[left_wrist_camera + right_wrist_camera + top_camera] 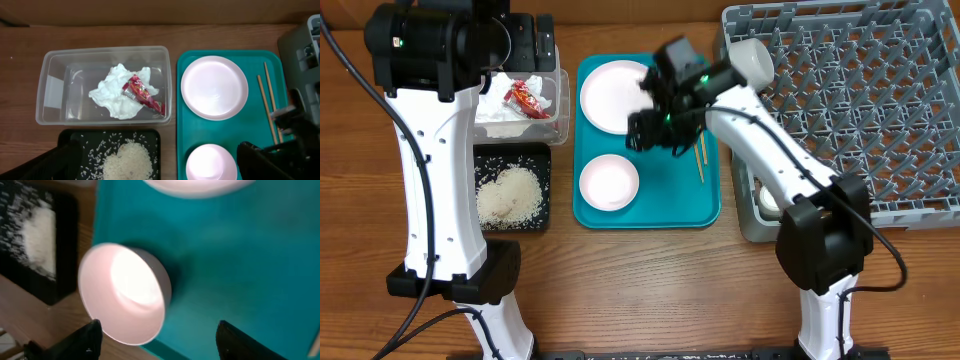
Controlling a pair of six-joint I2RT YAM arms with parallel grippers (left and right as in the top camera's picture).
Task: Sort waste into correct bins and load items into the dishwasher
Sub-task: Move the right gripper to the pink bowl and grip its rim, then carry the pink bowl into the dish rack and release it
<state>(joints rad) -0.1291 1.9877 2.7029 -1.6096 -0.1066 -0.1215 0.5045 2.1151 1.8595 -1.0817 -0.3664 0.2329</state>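
The clear tub [55,90] holds the white napkin [117,92] and the red wrapper [142,95]. The black tray [107,137] holds the rice [127,162]. On the teal tray [650,205] lie a white plate [610,95], a pale bowl [608,182] and two chopsticks [700,160]. A white cup [750,60] sits in the grey rack [860,100]. My right gripper [160,345] is open and empty, just above the teal tray, with the bowl [125,300] ahead of its left finger. My left gripper [155,167] is open and empty, high over the bins.
A pale dish [767,200] lies under the rack's near left corner. My left arm [430,60] covers the table's far left and part of the tub. The right arm [760,130] crosses the gap between the teal tray and the rack.
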